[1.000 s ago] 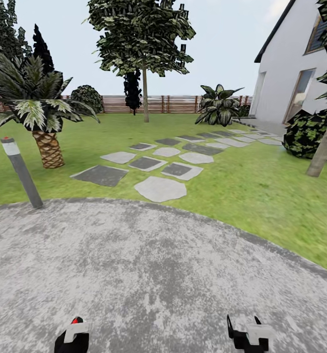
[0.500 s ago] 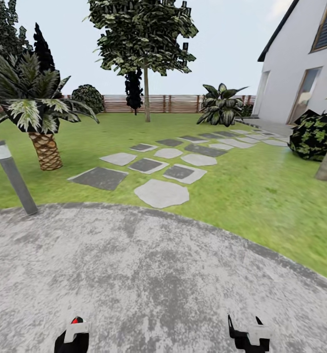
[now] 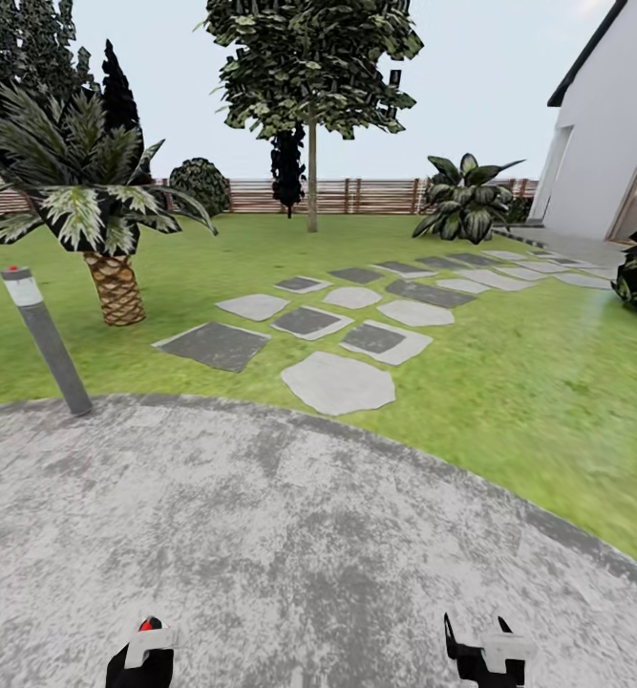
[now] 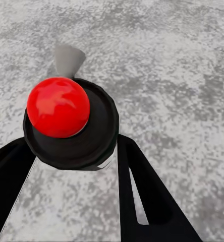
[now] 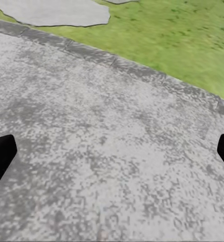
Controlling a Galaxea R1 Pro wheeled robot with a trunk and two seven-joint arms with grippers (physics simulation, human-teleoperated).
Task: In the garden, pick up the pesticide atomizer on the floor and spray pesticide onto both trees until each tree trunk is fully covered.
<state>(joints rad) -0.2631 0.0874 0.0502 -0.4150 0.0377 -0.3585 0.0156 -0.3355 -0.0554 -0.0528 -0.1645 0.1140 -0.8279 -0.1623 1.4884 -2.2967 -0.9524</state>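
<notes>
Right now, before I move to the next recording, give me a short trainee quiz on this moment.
1. True or false: the left gripper is shut on the atomizer with the red ball top.
2. The right gripper hangs open over: A) grass, B) grey speckled paving, C) a pale stone slab.
3. Fill in: in the head view, the short palm stands to the ___ of the stepping slabs.

Key: 1 true. 2 B. 3 left.
</notes>
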